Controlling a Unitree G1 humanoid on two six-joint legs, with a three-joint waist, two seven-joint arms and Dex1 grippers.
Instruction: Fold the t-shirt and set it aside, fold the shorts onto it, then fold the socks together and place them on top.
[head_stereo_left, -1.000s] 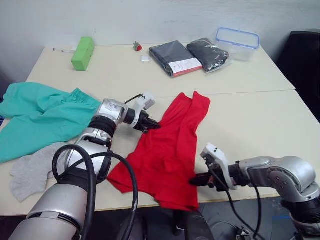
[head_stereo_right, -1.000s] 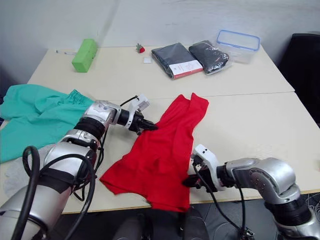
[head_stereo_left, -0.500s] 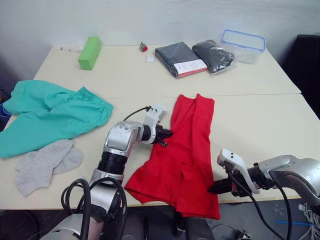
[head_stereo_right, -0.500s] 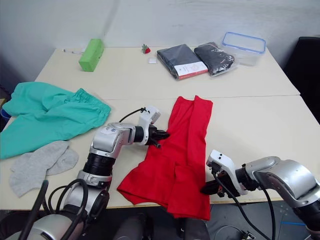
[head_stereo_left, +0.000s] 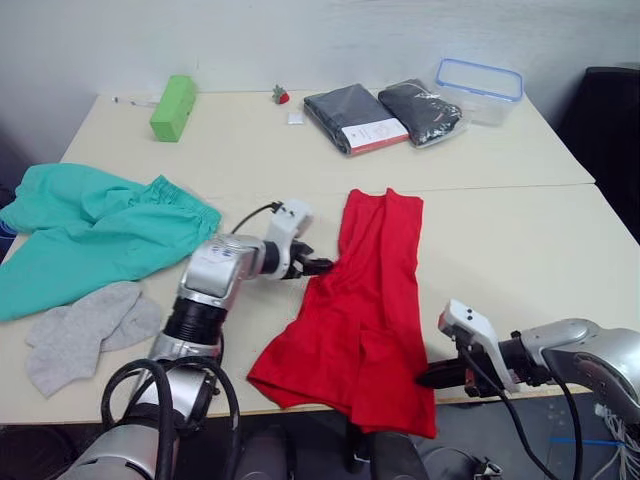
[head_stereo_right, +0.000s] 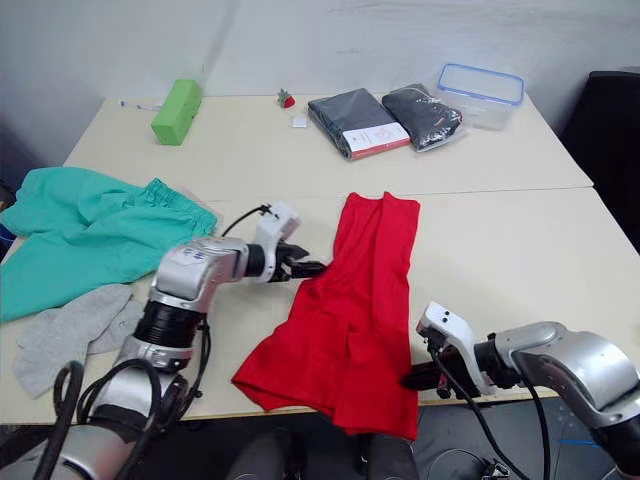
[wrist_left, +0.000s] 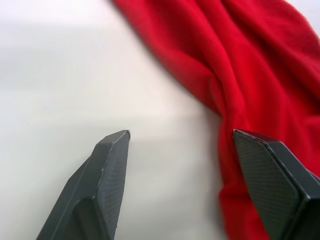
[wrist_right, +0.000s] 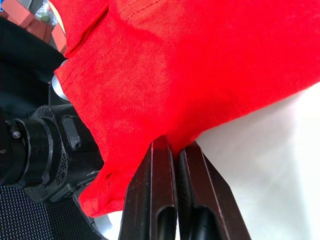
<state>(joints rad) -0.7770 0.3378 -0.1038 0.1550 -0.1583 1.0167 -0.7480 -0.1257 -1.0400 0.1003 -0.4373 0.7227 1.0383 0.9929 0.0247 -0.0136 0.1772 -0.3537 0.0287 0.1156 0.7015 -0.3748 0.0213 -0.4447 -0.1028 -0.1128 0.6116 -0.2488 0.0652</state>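
Shorts: spread flat at the left edge of the frame, on the bench.
Socks: lower left of the frame, just below the shorts, lying side by side and touching each other.
Green block: upper left of the frame, near the far edge of the bench.
Left gripper: centre-left of the frame, at the left edge of the t-shirt. Fingers spread wide apart, holding nothing. In the left wrist view one finger is over bare bench; the other finger lies against the red cloth.
T-shirt: centre of the frame, a long crumpled strip running from mid-bench to the near edge, its lower hem hanging over that edge.
Packaged dark garments: upper centre, two packs side by side.
Plastic box: upper right, beside the packs.
Right gripper: lower right of the frame, at the near edge of the bench. Fingers pressed together, pinching the lower right corner of the t-shirt.
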